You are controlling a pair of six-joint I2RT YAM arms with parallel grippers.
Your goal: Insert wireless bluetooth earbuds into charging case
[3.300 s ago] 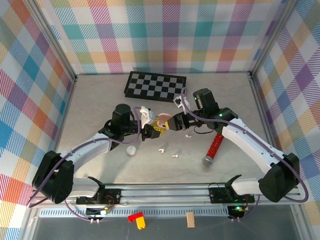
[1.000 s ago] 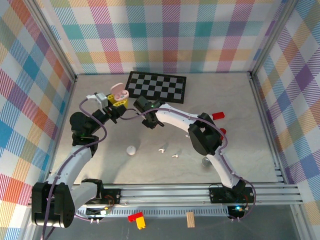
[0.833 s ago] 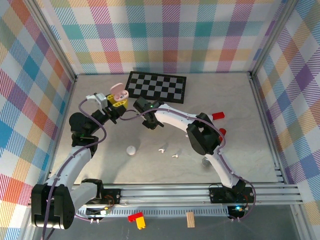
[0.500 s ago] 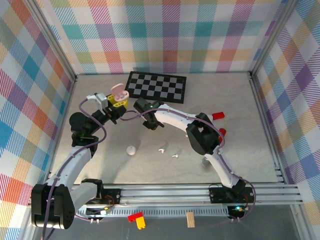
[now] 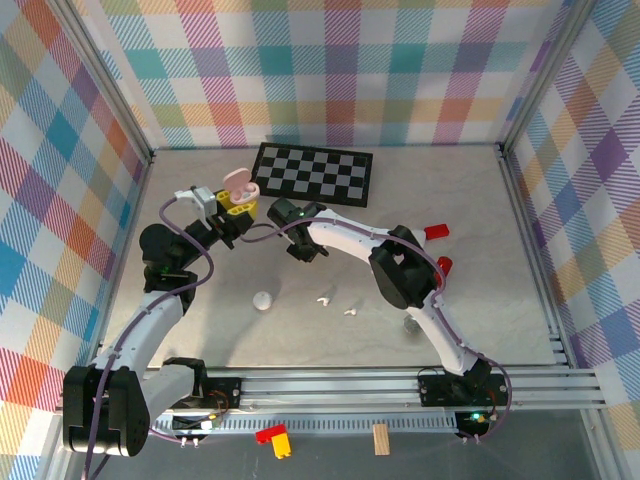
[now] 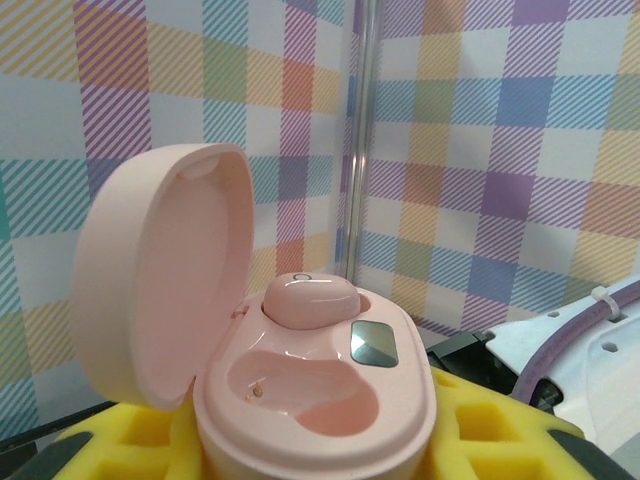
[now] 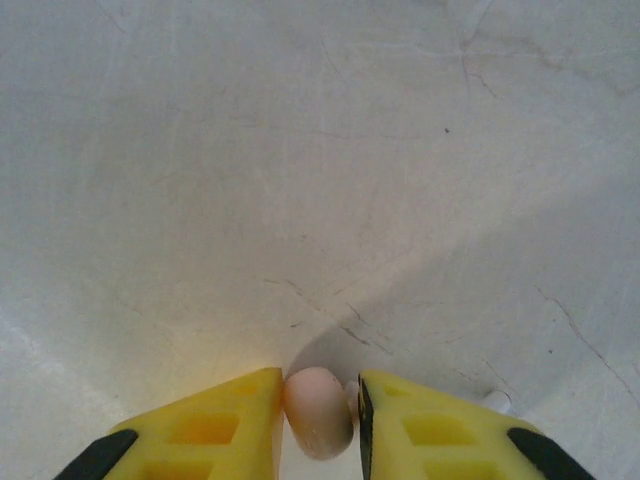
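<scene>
My left gripper (image 5: 236,206) is shut on an open pink charging case (image 5: 238,186), held up at the back left near the checkered board. Its lid (image 6: 165,270) stands open to the left. One pale pink earbud (image 6: 310,298) sits in the far slot, and the near slot (image 6: 300,385) is bare. My right gripper (image 5: 301,240) is just right of the case and lower. Its yellow fingers (image 7: 200,435) are shut on a second pale pink earbud (image 7: 318,410) above the grey table. Two white earbuds (image 5: 323,298) (image 5: 349,312) lie on the table in the middle.
A black and white checkered board (image 5: 312,172) lies at the back. A small white pebble-like case (image 5: 262,301) rests left of the white earbuds. Red parts (image 5: 436,232) of a tool show beside the right arm's elbow. Plaid walls close in the table on three sides.
Since 3.3 s ago the left gripper left the middle of the table for the back left, the case going with it, and the right one came down close to the table. Over the last second almost nothing has moved.
</scene>
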